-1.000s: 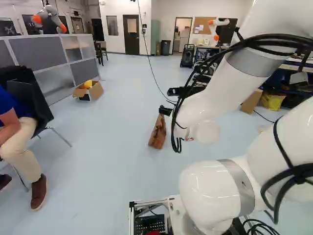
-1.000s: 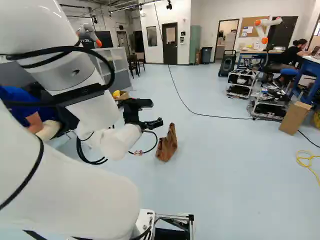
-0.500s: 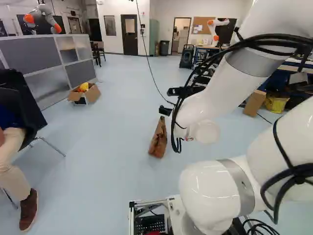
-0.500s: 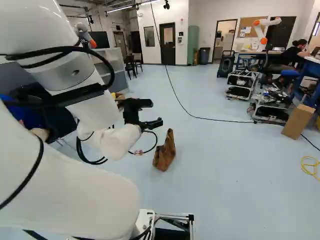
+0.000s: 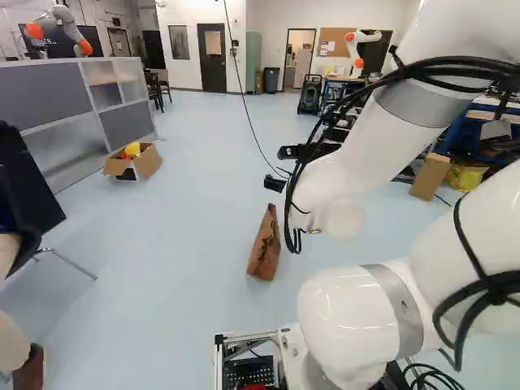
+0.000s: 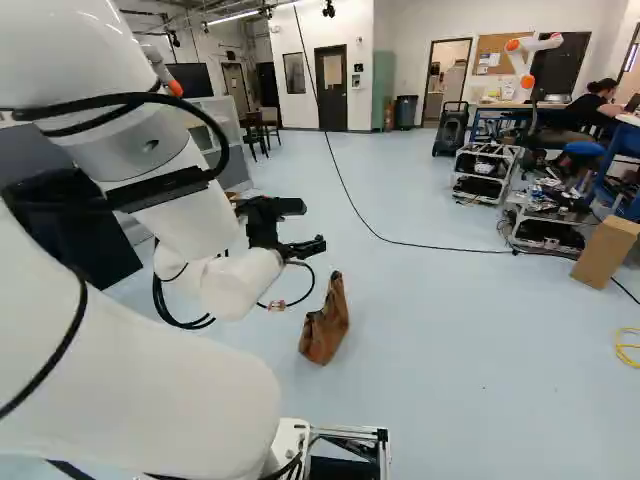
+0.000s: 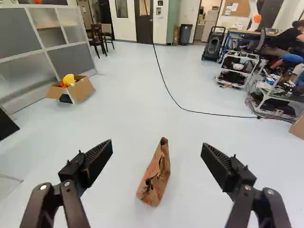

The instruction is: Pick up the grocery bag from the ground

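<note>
My gripper (image 6: 285,228) hangs above the floor in the right base view, up and to the left of the bag. In the wrist view the gripper (image 7: 156,154) has its two fingers spread wide with nothing gripped. The brown paper grocery bag (image 7: 155,176) stands on the floor and shows in the gap between the fingers, apart from both and lower down. Its top is pinched narrow, and dark marks show on its side. The same bag appears in the left base view (image 5: 264,248) and the right base view (image 6: 325,325).
An open cardboard box (image 5: 135,162) with yellow things sits by the grey partition (image 5: 45,101). A black cable (image 7: 190,110) crosses the floor beyond the bag. A chair and a seated person's leg are at the left. Carts (image 6: 545,215) and another robot (image 6: 528,55) stand farther off.
The base has moved forward; the bag, box and chair sit lower and nearer in the base views. My arm holds its pose against its lowest joint.
</note>
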{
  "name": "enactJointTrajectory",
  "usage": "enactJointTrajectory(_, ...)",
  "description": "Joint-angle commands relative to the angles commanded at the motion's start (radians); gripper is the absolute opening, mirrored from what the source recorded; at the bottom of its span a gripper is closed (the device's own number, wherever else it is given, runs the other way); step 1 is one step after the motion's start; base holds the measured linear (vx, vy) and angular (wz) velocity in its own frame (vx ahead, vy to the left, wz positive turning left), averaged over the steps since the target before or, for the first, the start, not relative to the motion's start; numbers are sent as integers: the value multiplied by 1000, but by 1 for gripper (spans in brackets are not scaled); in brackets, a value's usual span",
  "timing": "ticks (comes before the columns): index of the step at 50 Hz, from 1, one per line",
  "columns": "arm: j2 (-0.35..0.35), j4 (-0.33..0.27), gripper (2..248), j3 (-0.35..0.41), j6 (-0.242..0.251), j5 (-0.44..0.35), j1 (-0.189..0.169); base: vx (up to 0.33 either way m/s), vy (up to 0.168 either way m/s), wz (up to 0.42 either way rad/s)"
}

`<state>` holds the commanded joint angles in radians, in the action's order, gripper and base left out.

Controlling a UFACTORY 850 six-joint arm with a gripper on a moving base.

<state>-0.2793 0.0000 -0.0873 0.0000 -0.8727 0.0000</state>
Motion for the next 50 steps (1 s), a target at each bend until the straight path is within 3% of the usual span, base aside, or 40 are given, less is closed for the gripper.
enactJointTrajectory(15, 0, 0, 247, 0, 0, 0, 0, 248, -1, -29)
enactJointTrajectory(18, 32, 0, 247, -27, 0, 0, 0, 165, 3, -36)
enactJointTrajectory(50, 133, 0, 247, -117, 0, 0, 0, 7, 0, -3)
